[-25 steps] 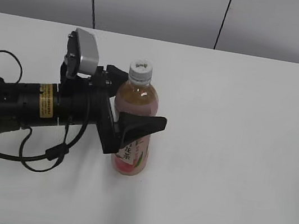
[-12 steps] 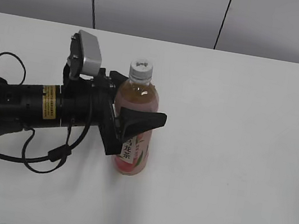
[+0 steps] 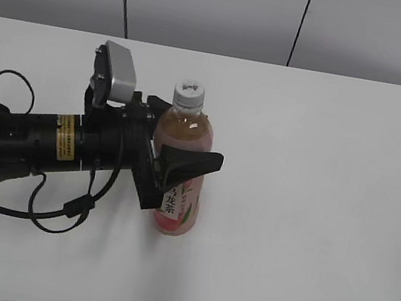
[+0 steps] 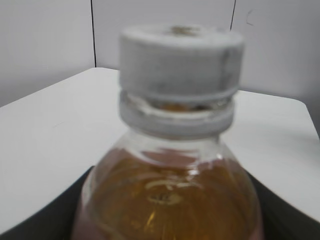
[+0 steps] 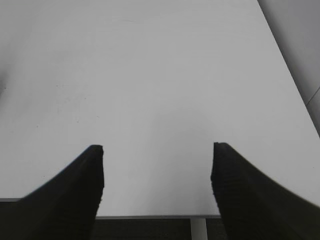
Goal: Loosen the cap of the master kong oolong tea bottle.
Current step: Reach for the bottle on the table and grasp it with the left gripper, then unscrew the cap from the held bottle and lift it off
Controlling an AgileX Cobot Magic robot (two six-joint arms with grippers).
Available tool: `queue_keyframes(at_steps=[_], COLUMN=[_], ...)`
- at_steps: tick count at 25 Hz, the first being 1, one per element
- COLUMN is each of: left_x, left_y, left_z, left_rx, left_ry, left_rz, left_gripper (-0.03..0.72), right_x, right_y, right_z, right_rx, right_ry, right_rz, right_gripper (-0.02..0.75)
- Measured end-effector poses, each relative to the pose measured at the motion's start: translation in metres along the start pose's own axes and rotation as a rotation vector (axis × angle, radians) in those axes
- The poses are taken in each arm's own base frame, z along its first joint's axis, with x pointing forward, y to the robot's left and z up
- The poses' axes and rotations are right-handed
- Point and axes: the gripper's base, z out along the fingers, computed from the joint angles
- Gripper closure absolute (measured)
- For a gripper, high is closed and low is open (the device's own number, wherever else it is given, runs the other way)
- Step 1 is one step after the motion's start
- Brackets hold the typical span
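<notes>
The master kong oolong tea bottle (image 3: 176,192) stands upright on the white table, amber tea inside and a pink label low on it. Its white ribbed cap (image 3: 189,94) is on top, with a small dark mark. My left gripper (image 3: 179,141) reaches in from the left and is shut on the bottle's body just below the shoulder. In the left wrist view the bottle (image 4: 170,200) and the cap (image 4: 181,60) fill the frame, blurred, with black fingers on both sides. My right gripper (image 5: 157,167) is open and empty over bare table; it does not show in the exterior view.
The white table (image 3: 318,177) runs to a grey panelled wall at the back. The left arm's black body and cables (image 3: 33,147) lie across the table's left side. In the right wrist view the table's near edge (image 5: 150,216) lies just below the fingers.
The left gripper closed a little between one second ago and half a second ago, staying around the bottle. Since then nothing has visibly moved.
</notes>
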Motion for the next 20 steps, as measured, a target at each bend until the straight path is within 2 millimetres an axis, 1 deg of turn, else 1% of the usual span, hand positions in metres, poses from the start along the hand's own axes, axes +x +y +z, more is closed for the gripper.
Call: queue_keyframes(at_steps=[20], left_x=[-0.0001], left_y=[-0.0001], left_z=[0.0], left_rx=[0.001], left_ry=[-0.001], left_rz=[0.0], left_gripper=[0.243], right_x=[-0.0005], right_y=[0.0], right_z=[-0.0005], right_rx=[0.0], right_ry=[-0.004], right_rz=[0.0], right_gripper=[0.227])
